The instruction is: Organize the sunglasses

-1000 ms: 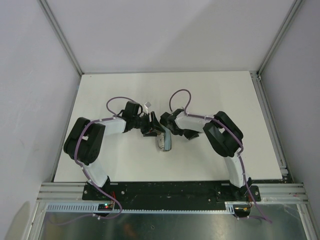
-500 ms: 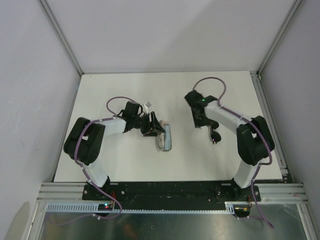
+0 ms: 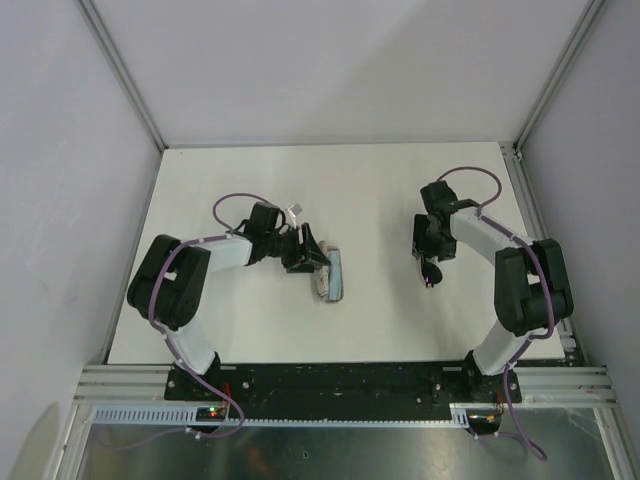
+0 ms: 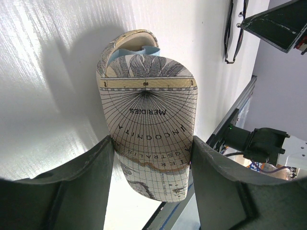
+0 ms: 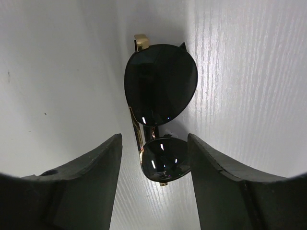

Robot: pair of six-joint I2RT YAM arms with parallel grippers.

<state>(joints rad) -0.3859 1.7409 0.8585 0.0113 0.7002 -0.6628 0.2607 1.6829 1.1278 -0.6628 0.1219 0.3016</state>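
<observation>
The sunglasses (image 5: 160,86) lie flat, lenses up, on the right half of the table (image 3: 380,190), about midway between its near and far edges. The right gripper (image 5: 153,143) hangs directly over them with its jaws apart, one finger on each side of the lower lens and neither one visibly touching it. Well apart to the left, near the table's middle, the left gripper (image 4: 151,148) is clamped on the sides of the map-printed case (image 4: 148,120), which looks open, with light blue cloth (image 4: 129,48) showing at its far end. The step in hand appears to be picking up the glasses. The next move calls for lowering and closing on the frame rather than the lenses, then carrying them left to the held case. One folded temple arm shows partly along the left side of the dark lenses; I cannot tell whether the other is folded. The case's inside is screened by its own shell, and from above the right wrist covers most of the glasses.
</observation>
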